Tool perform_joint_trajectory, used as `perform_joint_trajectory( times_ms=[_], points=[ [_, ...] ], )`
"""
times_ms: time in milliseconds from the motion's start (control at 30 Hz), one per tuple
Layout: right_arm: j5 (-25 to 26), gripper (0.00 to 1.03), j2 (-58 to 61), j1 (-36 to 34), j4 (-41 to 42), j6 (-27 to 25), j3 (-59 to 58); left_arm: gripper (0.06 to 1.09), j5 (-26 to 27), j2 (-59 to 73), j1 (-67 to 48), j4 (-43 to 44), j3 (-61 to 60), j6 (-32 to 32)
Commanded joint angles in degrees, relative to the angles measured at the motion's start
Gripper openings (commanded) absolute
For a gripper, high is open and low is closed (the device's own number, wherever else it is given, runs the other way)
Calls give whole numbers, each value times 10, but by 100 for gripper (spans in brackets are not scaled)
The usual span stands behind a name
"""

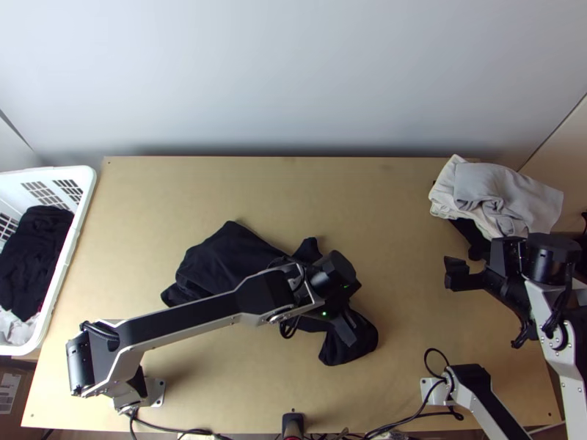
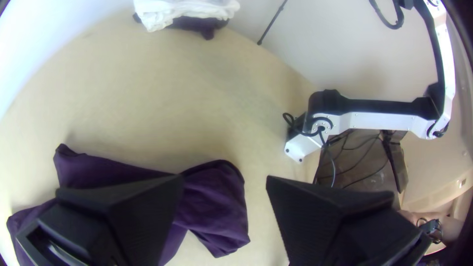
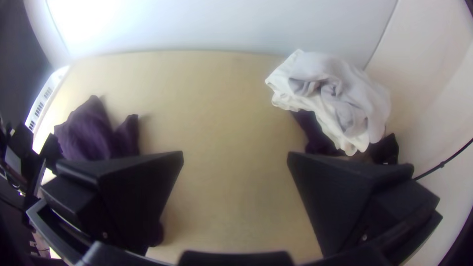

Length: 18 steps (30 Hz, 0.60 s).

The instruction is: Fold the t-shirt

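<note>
Light wooden tabletop (image 1: 396, 220), smooth and flat, before a plain pale wall (image 1: 293, 81). Lying across the middle, dark soft-cloth t-shirt (image 1: 227, 253), bunched in uneven folds; points a rounded end toward the near right, along a slanting left-to-right long axis. Above that end, left gripper (image 1: 351, 312) with black fingers wide apart. Farther right, near crumpled white-and-grey cloths (image 1: 491, 191), right gripper (image 1: 464, 265), also with fingers spread wide.
</note>
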Motion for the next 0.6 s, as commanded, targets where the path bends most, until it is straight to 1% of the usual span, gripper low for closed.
perform_joint_trajectory(
  times_ms=[0, 133, 233, 400, 567],
  points=[
    [-12, 98, 5, 18, 13, 2, -12, 102, -26, -17, 22, -68, 25, 36],
    [-21, 98, 18, 31, 31, 5, -11, 102, -34, -59, 87, -113, 18, 53],
    [-23, 98, 28, 44, 39, 6, -4, 102, -34, -96, 145, -136, -13, 68],
    [-24, 98, 44, 69, 40, 2, 9, 102, -36, -167, 256, -136, -113, 87],
    [-32, 98, 51, 97, 40, -2, 3, 102, -54, -204, 346, -104, -194, 101]
  ],
)
